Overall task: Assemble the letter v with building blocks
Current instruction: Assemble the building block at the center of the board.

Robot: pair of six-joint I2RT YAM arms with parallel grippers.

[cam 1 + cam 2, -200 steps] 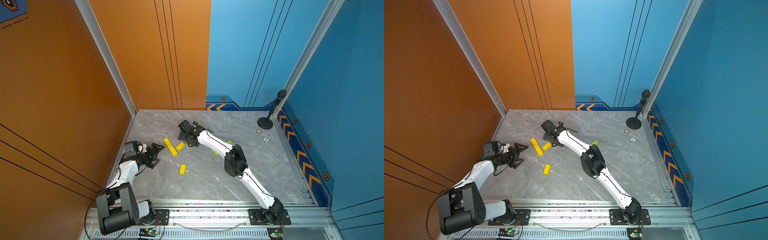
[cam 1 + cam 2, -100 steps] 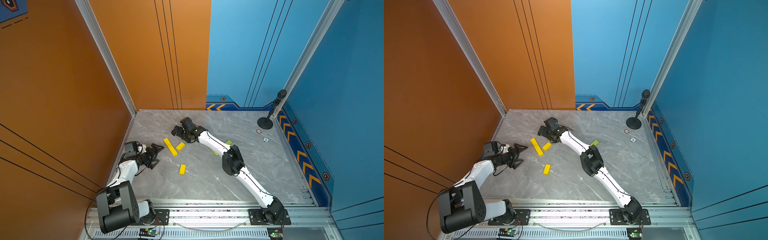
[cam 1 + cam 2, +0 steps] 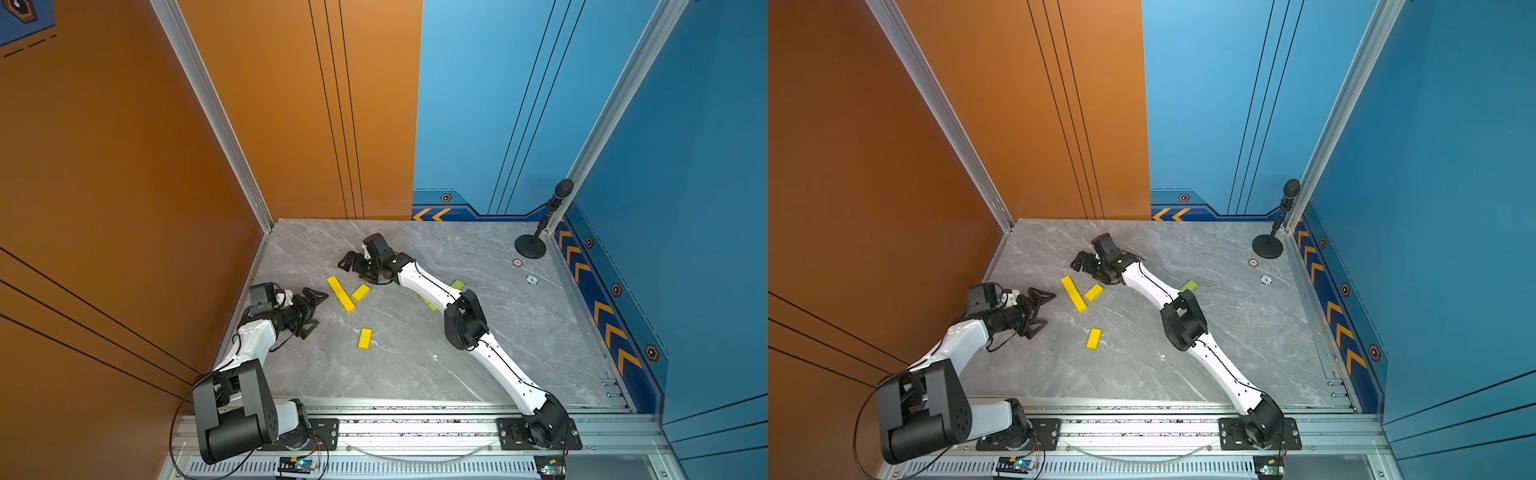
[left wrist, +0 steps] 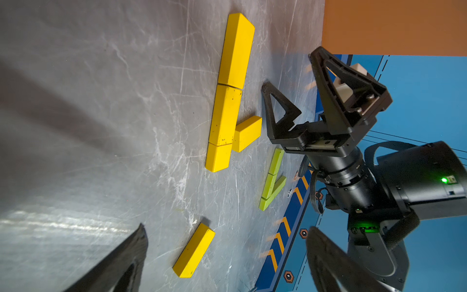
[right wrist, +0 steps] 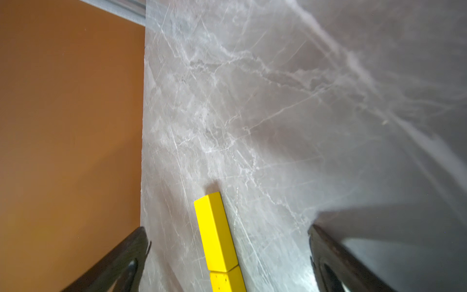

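Note:
A row of yellow building blocks (image 3: pixel 340 293) lies end to end on the grey floor, with a short yellow block (image 3: pixel 360 292) slanting against its near end. One loose yellow block (image 3: pixel 365 338) lies nearer the front. Green blocks (image 3: pixel 457 285) show partly from under the right arm; the left wrist view shows them as a small row with a slanted piece (image 4: pixel 271 179). My right gripper (image 3: pixel 353 266) hovers open beside the far end of the yellow row (image 5: pixel 217 232). My left gripper (image 3: pixel 313 313) stands open and empty, left of the yellow blocks, facing the loose block (image 4: pixel 194 250).
The orange wall (image 3: pixel 208 208) runs close along the left, the blue wall (image 3: pixel 623 270) along the right. A black microphone stand (image 3: pixel 530 249) stands in the back right corner, with two small round markers (image 3: pixel 524 271) near it. The rail (image 3: pixel 415 428) edges the front.
My right gripper has swung leftward, away from the short yellow block toward the far end of the yellow row. The left arm and the blocks have stayed put.

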